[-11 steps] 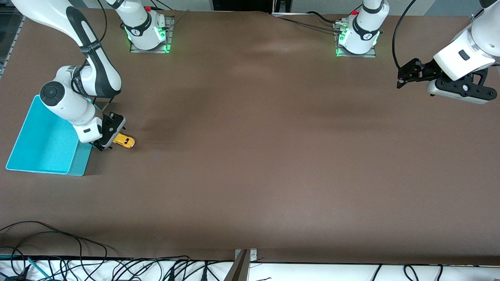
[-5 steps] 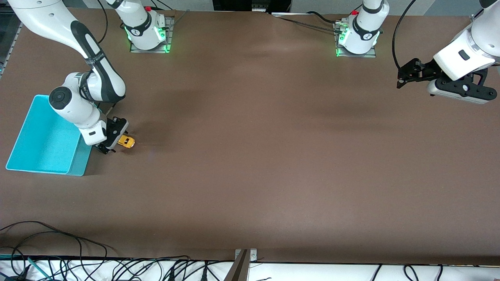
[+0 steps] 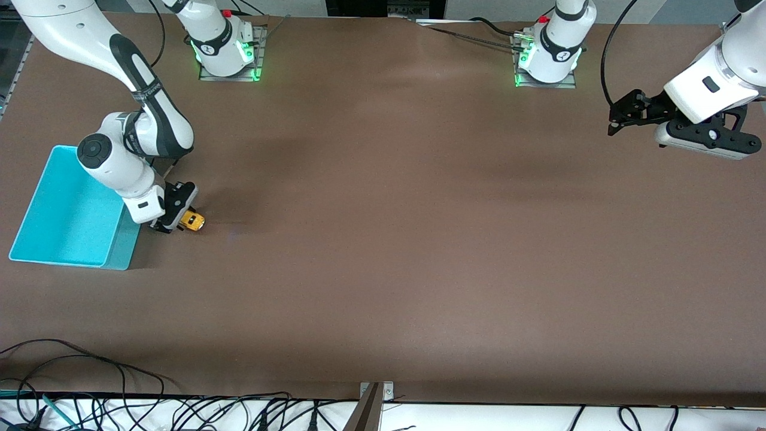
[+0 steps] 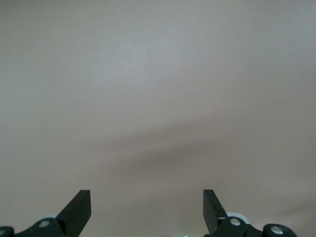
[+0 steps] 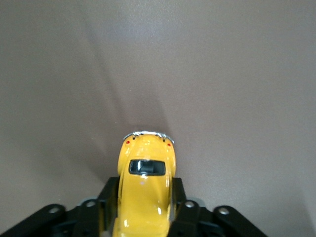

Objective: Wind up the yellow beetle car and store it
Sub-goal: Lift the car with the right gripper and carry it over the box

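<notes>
The yellow beetle car (image 3: 191, 220) sits on the brown worktop (image 3: 419, 239) just beside the turquoise bin (image 3: 36, 203), toward the right arm's end, with the right tool (image 3: 172, 222) low over it and covering part of its body in the front view. The right wrist view shows more: the two fingers (image 5: 180, 207) are clenched on the car's (image 5: 145, 197) sides (its chrome bumper points away from the tool). The left tool (image 3: 619, 123) waits in the air over the left arm's end of the worktop, its fingers (image 4: 79, 207) spread wide and grasping nothing.
</notes>
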Robot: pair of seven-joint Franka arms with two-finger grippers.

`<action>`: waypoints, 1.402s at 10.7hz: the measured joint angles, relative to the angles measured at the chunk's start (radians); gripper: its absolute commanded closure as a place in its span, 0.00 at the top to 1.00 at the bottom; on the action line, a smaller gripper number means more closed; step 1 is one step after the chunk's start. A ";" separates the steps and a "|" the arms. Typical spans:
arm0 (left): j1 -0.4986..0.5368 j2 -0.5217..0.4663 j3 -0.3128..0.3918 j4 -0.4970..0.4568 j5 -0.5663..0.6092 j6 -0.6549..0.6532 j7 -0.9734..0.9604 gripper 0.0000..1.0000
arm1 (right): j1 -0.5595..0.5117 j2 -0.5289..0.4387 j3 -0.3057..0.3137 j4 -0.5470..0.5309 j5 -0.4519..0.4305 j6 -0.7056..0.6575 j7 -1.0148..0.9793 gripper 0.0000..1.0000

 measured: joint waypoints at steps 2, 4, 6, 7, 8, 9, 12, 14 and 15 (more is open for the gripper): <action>-0.001 0.000 -0.002 0.000 0.000 0.000 0.000 1.00 | 0.000 0.000 0.000 0.000 0.000 0.000 -0.004 0.00; -0.003 0.000 -0.007 0.000 0.000 0.000 0.000 1.00 | 0.000 -0.012 0.001 0.003 0.000 -0.016 -0.005 0.00; -0.003 0.000 -0.008 0.001 0.000 -0.001 0.000 1.00 | -0.001 -0.088 0.020 0.017 -0.001 -0.132 -0.007 0.00; -0.003 0.000 -0.008 0.002 0.000 -0.001 0.000 1.00 | -0.001 -0.147 0.033 0.023 -0.001 -0.207 -0.007 0.00; -0.003 0.000 -0.008 0.002 0.000 -0.002 0.000 1.00 | -0.001 -0.206 0.041 0.027 -0.001 -0.281 -0.007 0.00; -0.003 0.000 -0.008 0.002 0.000 -0.002 0.000 1.00 | -0.001 -0.254 0.047 0.031 -0.001 -0.349 -0.010 0.00; -0.003 0.000 -0.008 0.002 0.000 -0.003 0.000 1.00 | -0.001 -0.356 0.063 0.040 -0.001 -0.476 -0.085 0.00; -0.003 0.000 -0.008 0.002 0.000 -0.003 0.000 1.00 | -0.041 -0.382 0.062 0.040 -0.001 -0.520 -0.215 0.00; -0.003 0.000 -0.008 0.002 0.000 -0.003 0.000 1.00 | -0.081 -0.383 0.058 0.039 -0.001 -0.528 -0.298 0.00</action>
